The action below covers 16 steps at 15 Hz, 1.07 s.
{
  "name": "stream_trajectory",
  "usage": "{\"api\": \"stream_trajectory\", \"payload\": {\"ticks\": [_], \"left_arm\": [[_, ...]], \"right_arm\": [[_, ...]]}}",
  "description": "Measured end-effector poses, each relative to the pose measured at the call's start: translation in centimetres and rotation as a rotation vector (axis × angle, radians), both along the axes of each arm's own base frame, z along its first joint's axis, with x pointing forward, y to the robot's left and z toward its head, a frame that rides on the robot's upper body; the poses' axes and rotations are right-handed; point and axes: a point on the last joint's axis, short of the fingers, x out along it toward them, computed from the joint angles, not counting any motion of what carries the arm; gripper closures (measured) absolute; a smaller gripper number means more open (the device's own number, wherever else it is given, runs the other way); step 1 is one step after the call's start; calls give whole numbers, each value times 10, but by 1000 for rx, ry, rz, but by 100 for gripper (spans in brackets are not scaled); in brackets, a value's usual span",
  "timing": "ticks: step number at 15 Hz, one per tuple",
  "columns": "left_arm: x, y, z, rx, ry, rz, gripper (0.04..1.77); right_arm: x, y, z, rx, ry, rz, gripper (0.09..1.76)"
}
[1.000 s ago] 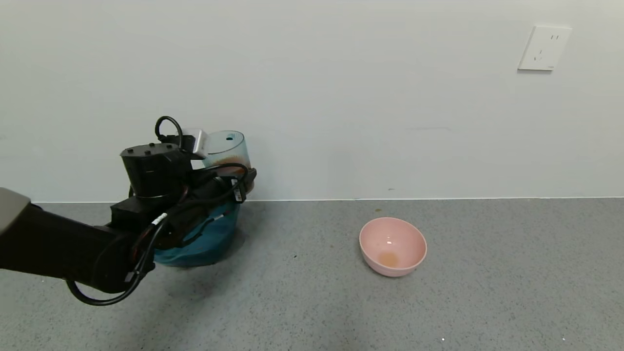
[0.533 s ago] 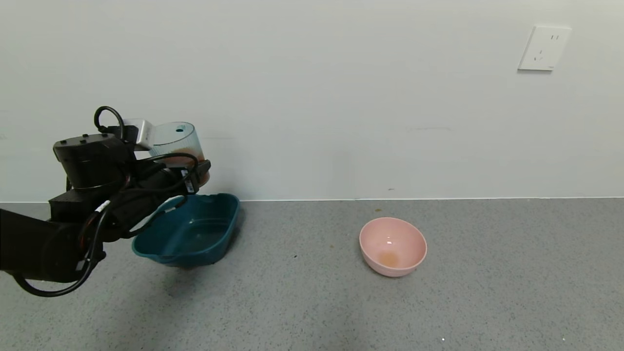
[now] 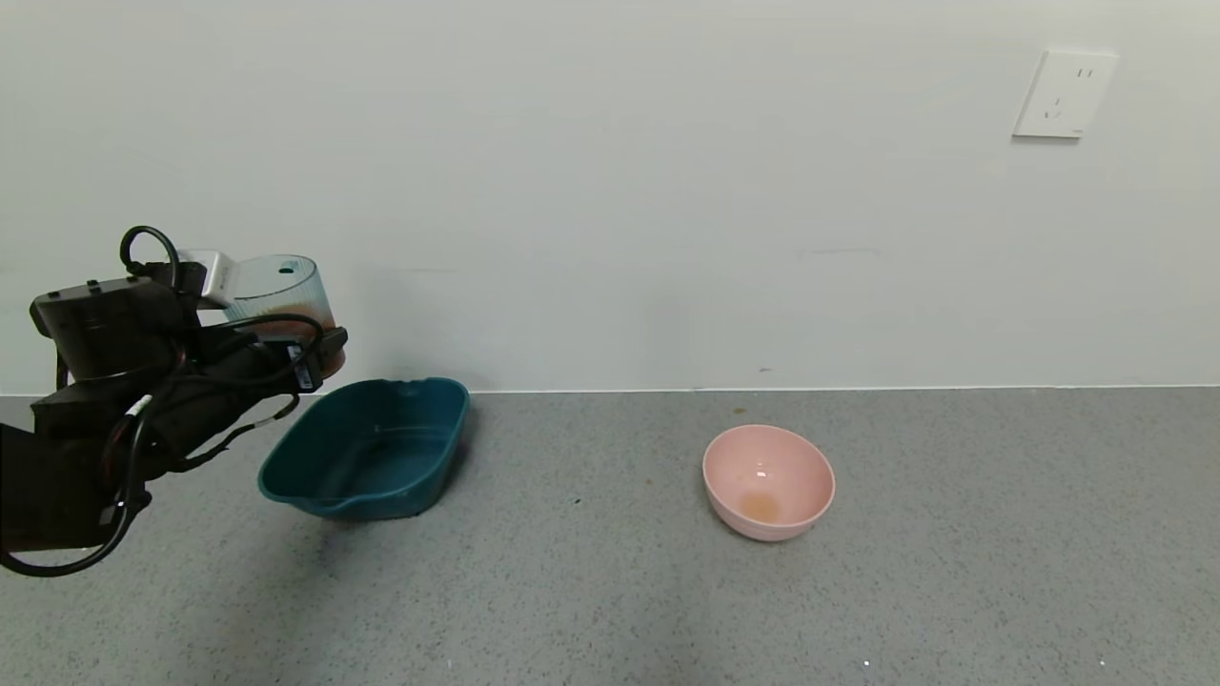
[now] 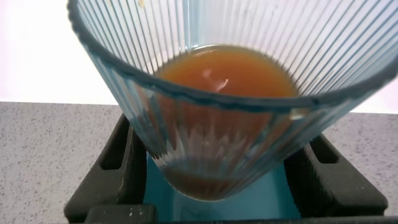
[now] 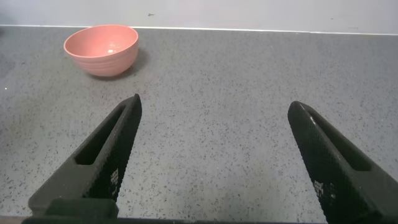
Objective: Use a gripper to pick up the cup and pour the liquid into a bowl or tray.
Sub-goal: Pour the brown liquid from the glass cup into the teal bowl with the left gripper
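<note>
My left gripper (image 3: 307, 351) is shut on the cup (image 3: 282, 286), a ribbed blue-green tumbler, and holds it upright in the air just past the left end of the dark teal tray (image 3: 286, 474). Reddish-brown liquid (image 3: 278, 329) sits in the cup's lower part. In the left wrist view the cup (image 4: 155, 118) fills the picture, with the liquid (image 4: 227, 71) inside and my black fingers (image 4: 118, 168) on both sides of its base. The tray rests on the grey table by the wall. My right gripper (image 5: 214, 155) is open and empty over bare table.
A round pink bowl (image 3: 768, 481) with a faint orange stain stands right of the tray; it also shows in the right wrist view (image 5: 101, 48). The white wall runs along the table's far edge. A wall socket (image 3: 1064, 93) is at the upper right.
My left arm has moved left with the cup, from in front of and over the tray to beside its left end. The tray now shows in full. The pink bowl has not moved.
</note>
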Motion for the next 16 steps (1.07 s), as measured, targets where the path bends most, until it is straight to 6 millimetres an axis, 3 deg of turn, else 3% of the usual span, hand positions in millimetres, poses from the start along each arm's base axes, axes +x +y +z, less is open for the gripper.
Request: {"api": "stream_trajectory", "payload": {"ticks": [8,16], "left_arm": [[2,43,-19,63,54,21,55],[1,54,-36,166,74,14,55]], "right_arm": [[0,0,0,0,0,0,14],[0,0,0,0,0,0,14]]}}
